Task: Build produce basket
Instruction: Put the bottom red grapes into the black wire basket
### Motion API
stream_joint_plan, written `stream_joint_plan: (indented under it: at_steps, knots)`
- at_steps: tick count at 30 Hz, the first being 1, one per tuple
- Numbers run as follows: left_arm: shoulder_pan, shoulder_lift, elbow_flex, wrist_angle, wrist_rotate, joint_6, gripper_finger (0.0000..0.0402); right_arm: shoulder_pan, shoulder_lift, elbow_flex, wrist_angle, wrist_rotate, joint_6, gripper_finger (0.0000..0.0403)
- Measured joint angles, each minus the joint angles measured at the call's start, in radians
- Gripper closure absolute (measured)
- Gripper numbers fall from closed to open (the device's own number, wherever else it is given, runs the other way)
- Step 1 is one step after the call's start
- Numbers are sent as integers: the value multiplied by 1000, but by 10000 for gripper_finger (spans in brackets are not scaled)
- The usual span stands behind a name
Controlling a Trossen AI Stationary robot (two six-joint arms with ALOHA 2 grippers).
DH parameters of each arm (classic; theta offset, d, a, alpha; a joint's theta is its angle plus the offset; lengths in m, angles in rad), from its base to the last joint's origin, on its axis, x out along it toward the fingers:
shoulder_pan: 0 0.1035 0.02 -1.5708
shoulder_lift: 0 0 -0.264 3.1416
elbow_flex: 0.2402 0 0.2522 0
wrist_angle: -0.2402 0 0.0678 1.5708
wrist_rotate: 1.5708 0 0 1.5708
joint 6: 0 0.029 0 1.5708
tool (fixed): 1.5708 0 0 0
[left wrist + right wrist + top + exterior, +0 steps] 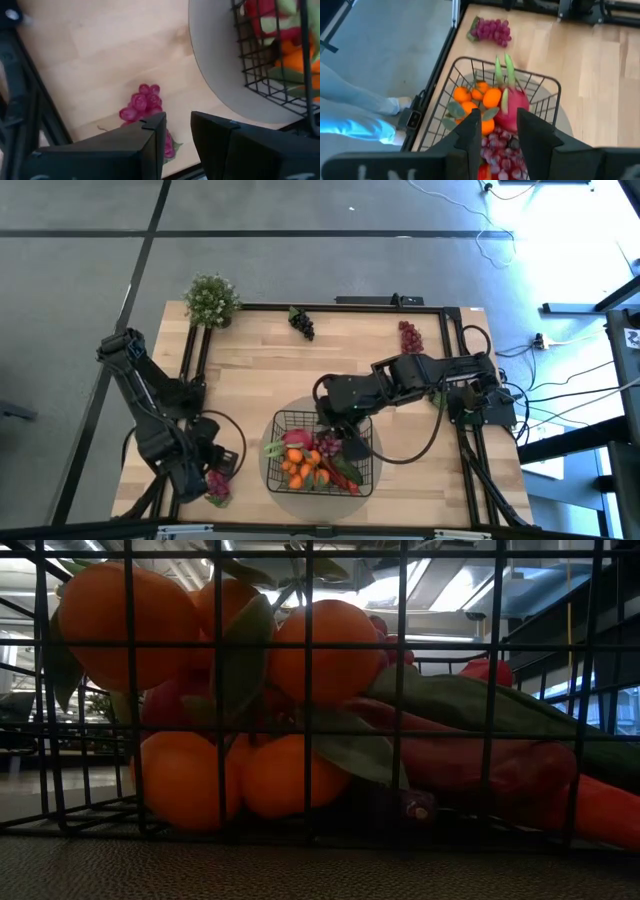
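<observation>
Right gripper (497, 131) hangs over the black wire basket (283, 421) near the table's front edge, its two dark fingers apart with an empty gap between them, holding nothing. Seen past those fingers, the basket carries a cluster of oranges (479, 100) with green leaves, a pink dragon fruit (511, 102) with green tips standing beside them, and a bunch of purple-red grapes (496, 149) directly under the gripper. From above, the oranges (300, 468) sit in the basket's front half, with something red lying next to them. The level camera looks straight through the mesh at the oranges (185, 778) stacked on one another, and a long red piece (480, 772) lies low beside them.

The basket rests on a round grey mat (215, 75) on the wooden table (250, 370).

Left gripper (177, 132) sits at the table's front-left corner, fingers slightly apart and empty, just above a bunch of pink-red grapes (142, 102) that lies on the wood, well clear of the mat. In the overhead view that bunch (217, 485) is just beside the gripper.

Two more bunches lie near the table's back edge: a dark one (302, 322) toward the middle and a red one (409, 335) to the right. A small potted plant (211, 300) stands at the back-left corner.

A person's leg and shoe (375, 107) show on the floor beyond the table's edge.
</observation>
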Motion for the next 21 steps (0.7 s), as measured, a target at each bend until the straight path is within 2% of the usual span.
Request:
stream_joint_plan:
  at_steps: [8,21]
  knots:
    - [0,0,-109,145,3,-6,324,0,0,0,-13,0,2,293]
    - [-6,91,-118,163,111,-8,324,0,0,-1,-13,0,3,293]
